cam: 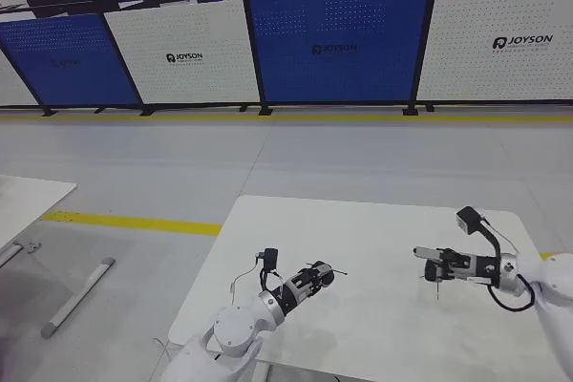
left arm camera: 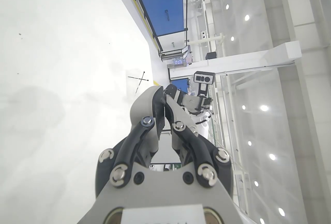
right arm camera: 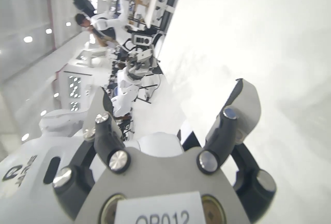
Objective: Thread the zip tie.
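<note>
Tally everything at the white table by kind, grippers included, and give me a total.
Zip ties: 4, thin black strips, a crossed pair near each gripper
Grippers: 2, the left gripper shut, the right gripper open
Table: 1, white
Total: 7

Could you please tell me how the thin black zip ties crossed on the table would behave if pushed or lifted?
The zip ties look very thin and light, so a push would probably slide them across the smooth table. As long, slender strips, they likely flex when lifted by one end. Being crossed, one may drag the other.
</note>
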Robot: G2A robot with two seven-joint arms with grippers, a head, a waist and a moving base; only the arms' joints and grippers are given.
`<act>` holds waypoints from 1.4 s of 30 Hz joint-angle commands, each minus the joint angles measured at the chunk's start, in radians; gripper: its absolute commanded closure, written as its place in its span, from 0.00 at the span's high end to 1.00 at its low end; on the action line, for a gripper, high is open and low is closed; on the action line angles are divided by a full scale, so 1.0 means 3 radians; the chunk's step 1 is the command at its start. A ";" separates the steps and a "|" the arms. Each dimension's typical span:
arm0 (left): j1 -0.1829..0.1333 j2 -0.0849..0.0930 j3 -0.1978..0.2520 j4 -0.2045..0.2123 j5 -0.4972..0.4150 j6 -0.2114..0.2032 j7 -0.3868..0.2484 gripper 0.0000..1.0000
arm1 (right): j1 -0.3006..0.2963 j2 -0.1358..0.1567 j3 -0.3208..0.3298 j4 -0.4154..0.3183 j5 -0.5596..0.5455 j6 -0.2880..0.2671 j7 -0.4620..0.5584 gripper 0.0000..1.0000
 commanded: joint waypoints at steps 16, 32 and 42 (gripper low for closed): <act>0.0000 0.0000 0.0000 0.0000 0.0000 0.0000 0.0000 0.00 | 0.0037 0.0006 -0.0140 -0.0158 -0.1003 0.0260 -0.0780 1.00; 0.0000 0.0000 0.0000 0.0000 0.0000 0.0000 0.0000 0.00 | 0.0461 -0.0057 -0.0609 0.0089 -0.1482 0.0337 -0.0114 1.00; 0.0000 0.0000 0.0000 0.0000 0.0000 0.0000 0.0000 0.00 | 0.0436 -0.0055 -0.0613 0.0087 -0.1505 0.0341 -0.0146 1.00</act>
